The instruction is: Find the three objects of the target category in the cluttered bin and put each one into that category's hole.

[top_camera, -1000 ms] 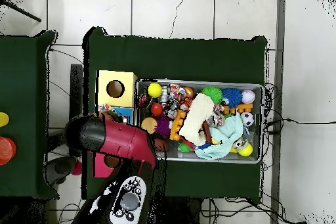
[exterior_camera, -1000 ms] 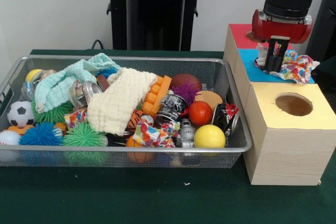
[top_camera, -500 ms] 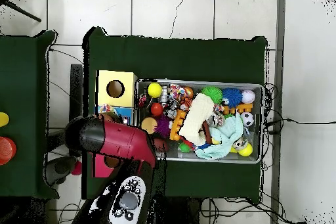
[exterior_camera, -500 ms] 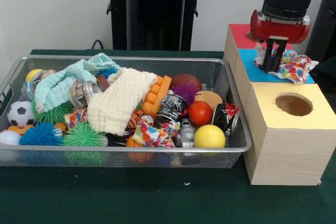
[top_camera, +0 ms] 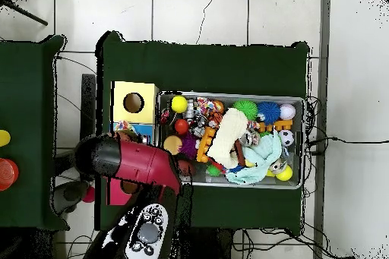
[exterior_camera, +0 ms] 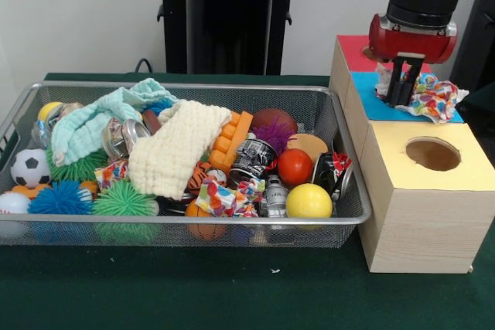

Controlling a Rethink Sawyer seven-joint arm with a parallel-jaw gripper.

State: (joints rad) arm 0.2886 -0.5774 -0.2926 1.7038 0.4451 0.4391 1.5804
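Cloth [exterior_camera: 232,299], dark green, covers table; white wall [exterior_camera: 77,13] behind.

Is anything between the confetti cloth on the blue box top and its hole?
The gripper stands on the confetti cloth over the blue box top. That box's hole is not visible, covered by cloth and gripper, so nothing seems to sit between cloth and hole.

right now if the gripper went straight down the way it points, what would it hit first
Most likely the confetti-print cloth lying on the blue box top. The gripper points straight down with its tips already at the cloth, so the cloth comes first, then the blue top beneath. Exact depth is hard to judge.
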